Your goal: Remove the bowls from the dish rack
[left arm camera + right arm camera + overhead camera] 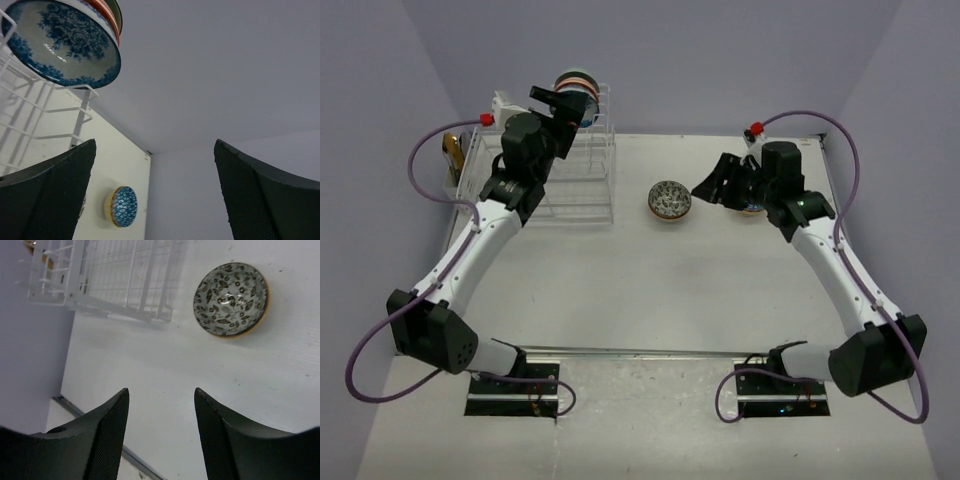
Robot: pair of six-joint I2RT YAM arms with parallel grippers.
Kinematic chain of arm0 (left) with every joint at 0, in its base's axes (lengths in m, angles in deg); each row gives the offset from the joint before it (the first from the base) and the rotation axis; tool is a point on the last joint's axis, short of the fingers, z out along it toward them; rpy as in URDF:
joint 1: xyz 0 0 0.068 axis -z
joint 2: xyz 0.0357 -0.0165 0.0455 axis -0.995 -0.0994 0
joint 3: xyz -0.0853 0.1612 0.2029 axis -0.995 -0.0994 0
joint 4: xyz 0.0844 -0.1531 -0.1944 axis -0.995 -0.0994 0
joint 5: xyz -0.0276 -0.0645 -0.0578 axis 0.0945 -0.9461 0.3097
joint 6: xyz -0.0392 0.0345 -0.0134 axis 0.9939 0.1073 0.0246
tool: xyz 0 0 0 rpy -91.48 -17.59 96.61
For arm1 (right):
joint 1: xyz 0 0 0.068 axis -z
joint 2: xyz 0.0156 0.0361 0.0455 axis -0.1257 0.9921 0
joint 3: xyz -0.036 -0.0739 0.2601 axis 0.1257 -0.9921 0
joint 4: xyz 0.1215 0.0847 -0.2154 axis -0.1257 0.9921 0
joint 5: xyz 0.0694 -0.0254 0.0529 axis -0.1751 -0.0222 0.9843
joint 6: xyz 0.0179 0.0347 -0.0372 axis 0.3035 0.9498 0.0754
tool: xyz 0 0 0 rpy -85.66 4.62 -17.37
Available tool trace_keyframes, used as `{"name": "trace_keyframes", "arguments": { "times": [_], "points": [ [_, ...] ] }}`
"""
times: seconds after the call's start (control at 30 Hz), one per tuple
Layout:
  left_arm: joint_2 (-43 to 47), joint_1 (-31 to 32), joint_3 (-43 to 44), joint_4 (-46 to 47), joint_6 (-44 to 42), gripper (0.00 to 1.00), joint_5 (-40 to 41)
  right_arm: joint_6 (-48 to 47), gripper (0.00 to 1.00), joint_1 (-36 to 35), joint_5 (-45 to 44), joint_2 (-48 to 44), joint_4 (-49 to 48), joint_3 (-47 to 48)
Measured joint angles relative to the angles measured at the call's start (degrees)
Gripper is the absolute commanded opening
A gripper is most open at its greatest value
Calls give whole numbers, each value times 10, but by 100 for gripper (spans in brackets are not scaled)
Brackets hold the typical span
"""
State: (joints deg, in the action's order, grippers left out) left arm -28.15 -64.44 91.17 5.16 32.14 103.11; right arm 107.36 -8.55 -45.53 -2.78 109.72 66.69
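Where the dish rack [588, 185] rises, bowls [580, 83] stand.

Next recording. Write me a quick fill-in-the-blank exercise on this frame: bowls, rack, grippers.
1. The left gripper and right gripper both have their fingers ____.
2. The floral bowl standing in the white wire dish rack is patterned in ____.
3. The gripper up at that rack is the ____ one.
4. The grey leaf-patterned bowl on the white table lies nearer the ____ gripper.
Missing words: open; blue; left; right.
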Motion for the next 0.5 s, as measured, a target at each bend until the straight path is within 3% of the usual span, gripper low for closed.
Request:
{"name": "trace_keyframes", "arguments": {
  "times": [0.23,0.5],
  "points": [
    [-112,-12,91,7,97,100,-12,22,59,2,84,-143,-46,-115],
    [-187,-24,175,-12,133,99,40,34,59,2,108,-258,-66,-149]
  ]
}}
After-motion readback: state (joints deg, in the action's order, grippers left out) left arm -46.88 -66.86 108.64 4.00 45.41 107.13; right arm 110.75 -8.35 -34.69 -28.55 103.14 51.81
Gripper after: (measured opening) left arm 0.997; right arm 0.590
